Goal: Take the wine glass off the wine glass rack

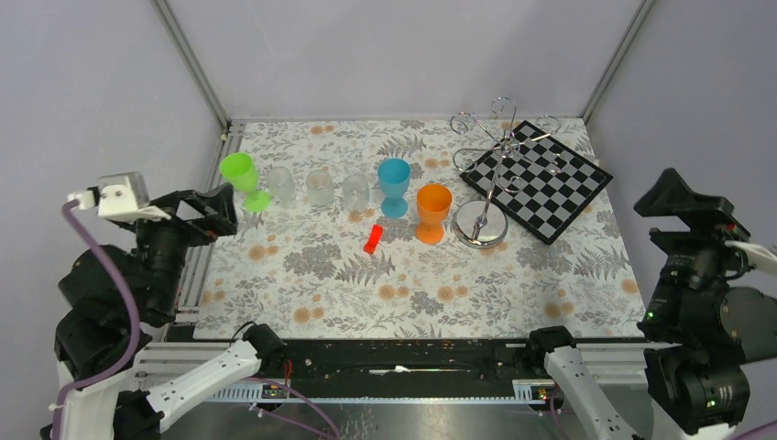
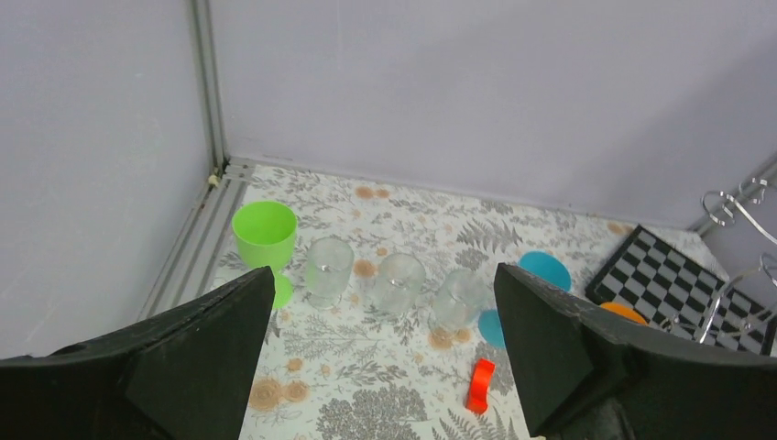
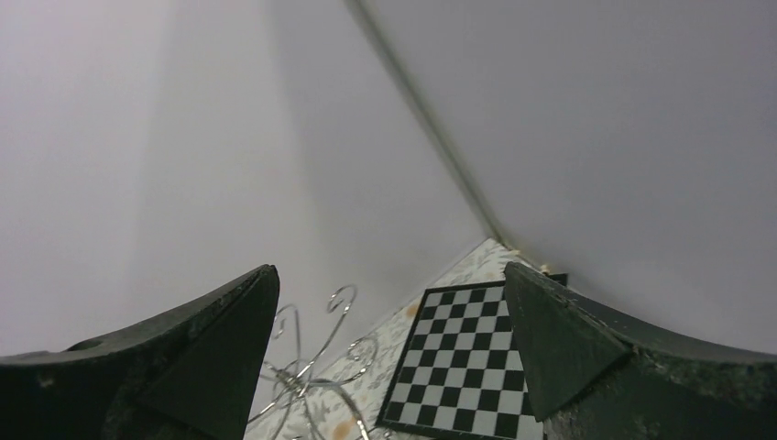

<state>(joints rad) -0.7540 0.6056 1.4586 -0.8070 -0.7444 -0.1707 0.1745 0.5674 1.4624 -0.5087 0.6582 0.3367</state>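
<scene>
1. checking the wine glass rack (image 1: 481, 223): it stands right of the middle of the table (image 1: 302, 275), its disc base just beside the orange glass (image 1: 433, 213) and at the edge of the chequered board (image 1: 541, 179).
2. no wine glass can be made out on its wire loops. six glasses stand in a row on the table, from the green glass (image 1: 243, 179) to the orange one.
3. left pincer (image 2: 383, 302) and right pincer (image 3: 389, 270) are both spread wide and empty, and both are well apart from the rack.
4. judgement: removal looks done. confirm that the loops are bare from the right wrist view.
5. any further reach should come in from the right and keep clear of the thin pole, which would probably tip the rack if knocked.
</scene>
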